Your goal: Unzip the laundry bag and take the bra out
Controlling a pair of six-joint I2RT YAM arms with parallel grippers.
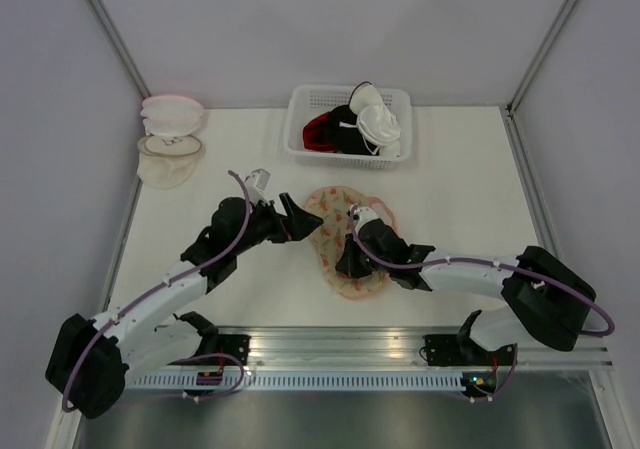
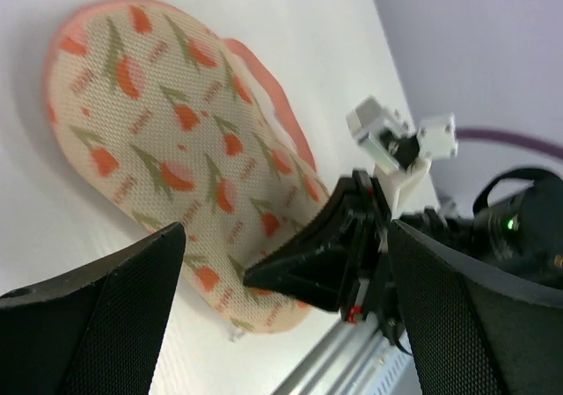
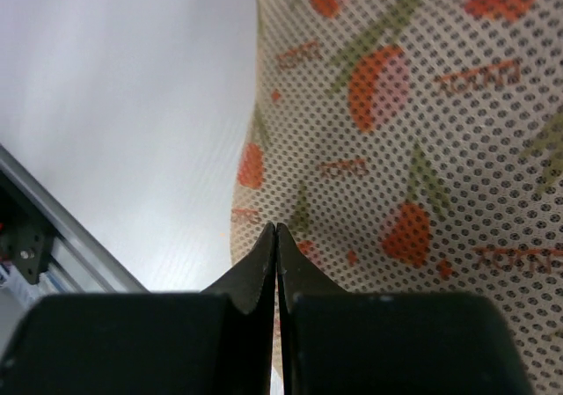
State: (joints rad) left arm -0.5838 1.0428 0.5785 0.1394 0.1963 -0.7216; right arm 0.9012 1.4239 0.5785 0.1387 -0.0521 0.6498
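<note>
The laundry bag point(image 1: 328, 207) lies flat in the middle of the table, beige mesh with orange-and-green flowers and pink trim. It also shows in the left wrist view point(image 2: 158, 122) and the right wrist view point(image 3: 422, 149). My left gripper point(image 1: 301, 219) is open at the bag's left edge, and its jaws point(image 2: 286, 232) frame the bag's near end. My right gripper point(image 1: 348, 261) is shut, with its tips point(image 3: 276, 228) down on the mesh near the bag's near end. It shows in the left wrist view point(image 2: 273, 276) too. The zipper is not visible, and the bra is hidden.
A white lattice basket point(image 1: 300, 141) with red, black and white garments stands at the back. A pink domed pouch point(image 1: 172, 112) and a white one point(image 1: 168, 161) lie at the back left. A metal rail point(image 1: 330, 347) runs along the near edge.
</note>
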